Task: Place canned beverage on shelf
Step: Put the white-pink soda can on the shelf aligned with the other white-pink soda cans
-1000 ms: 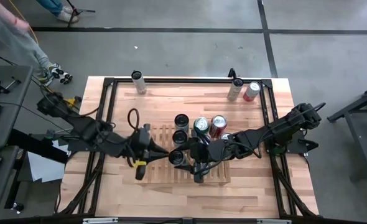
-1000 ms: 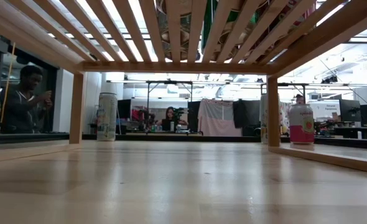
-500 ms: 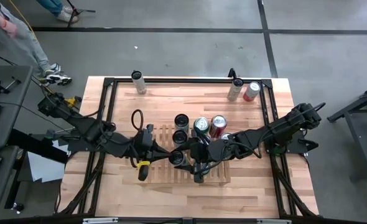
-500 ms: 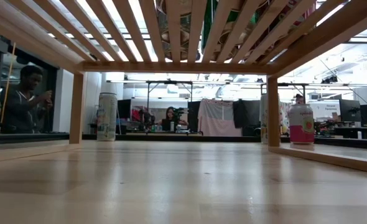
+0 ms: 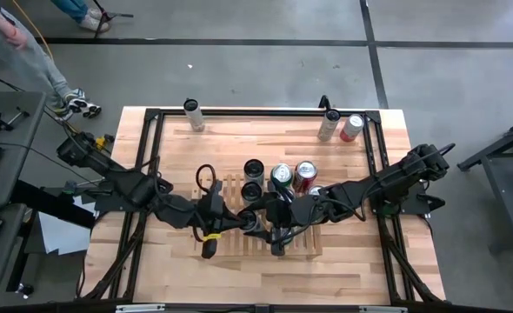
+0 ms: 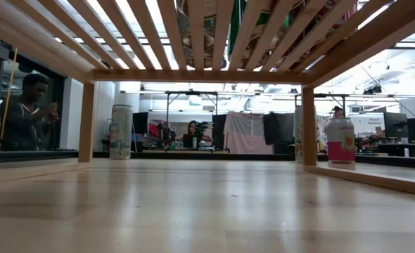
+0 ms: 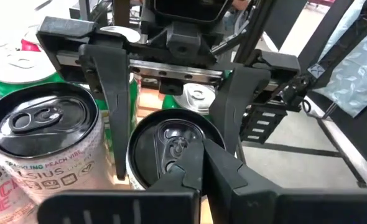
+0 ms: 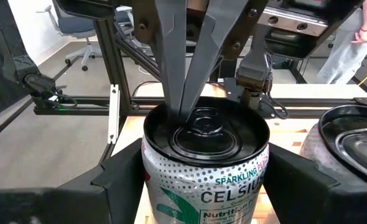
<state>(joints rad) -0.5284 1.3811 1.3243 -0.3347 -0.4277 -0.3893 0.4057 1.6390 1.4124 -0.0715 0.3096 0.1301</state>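
A: Right gripper (image 5: 261, 224)?
B: Fingers clasp the Celsius can (image 8: 203, 152) on the shelf (image 5: 302, 243); can base hidden.
A: Left gripper (image 5: 239, 222)?
B: Fingers closed, tips on the can's lid.

looks like an open-plan robotics lab: concrete floor (image 5: 239, 61), desks with monitors (image 6: 397, 126), people (image 6: 26, 112) sitting around working

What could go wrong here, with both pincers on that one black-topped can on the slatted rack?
1. The right pincer straddles the white Celsius can while the shut left pincer presses on its lid: uneven force could tip it.
2. The neighbouring pink-labelled can stands very close and may get knocked.
3. The can stands on the light-wood slatted shelf; a shifted base may catch a gap.
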